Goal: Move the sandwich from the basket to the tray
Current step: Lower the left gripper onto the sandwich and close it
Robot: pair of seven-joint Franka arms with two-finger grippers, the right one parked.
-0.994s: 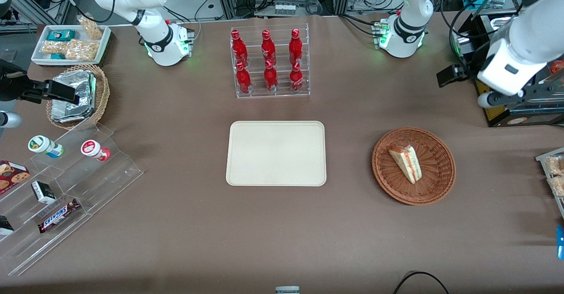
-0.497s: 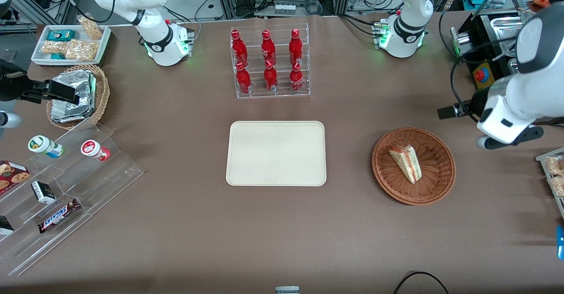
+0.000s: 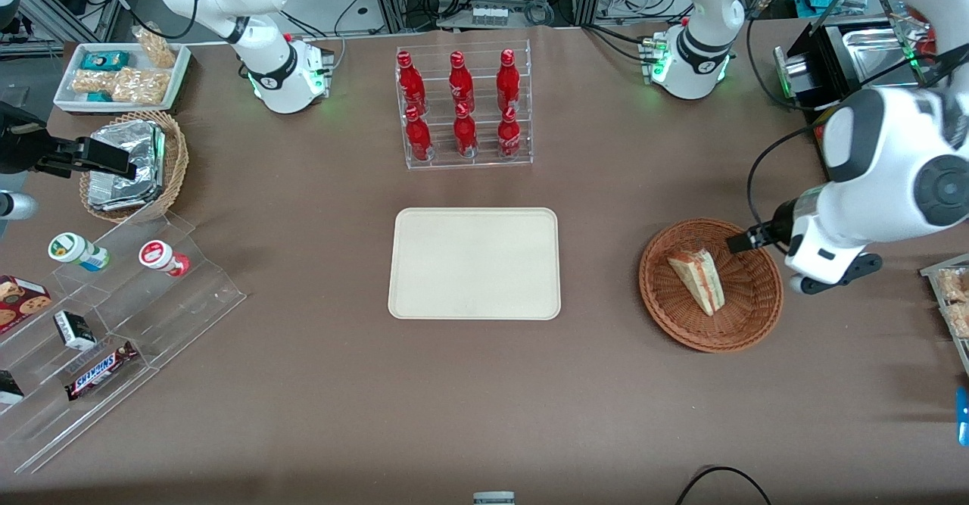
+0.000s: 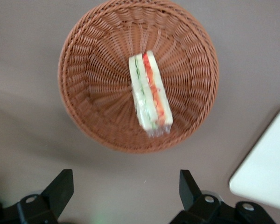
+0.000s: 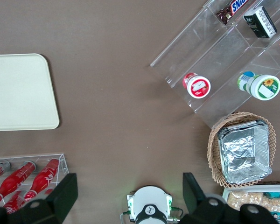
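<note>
The sandwich (image 3: 698, 279), a pale wedge with red and green filling, lies on its side in the round reddish-brown basket (image 3: 746, 293). In the left wrist view the sandwich (image 4: 149, 95) rests in the middle of the basket (image 4: 93, 93). My gripper (image 4: 125, 177) hangs open above bare table just outside the basket's rim, with nothing between its fingers. In the front view its hand (image 3: 821, 251) hovers over the basket's edge toward the working arm's end of the table. The cream tray (image 3: 475, 263) lies flat at the table's middle; one corner of the tray (image 4: 266, 172) shows beside the gripper.
A clear rack of red bottles (image 3: 463, 104) stands farther from the front camera than the tray. An acrylic stepped stand with snacks (image 3: 113, 316), a small basket of foil packets (image 3: 132, 164) and a white snack tray (image 3: 121, 73) sit toward the parked arm's end.
The left arm has swung down and inward from the table's edge toward the basket. Sandwich, basket and tray have not moved.
</note>
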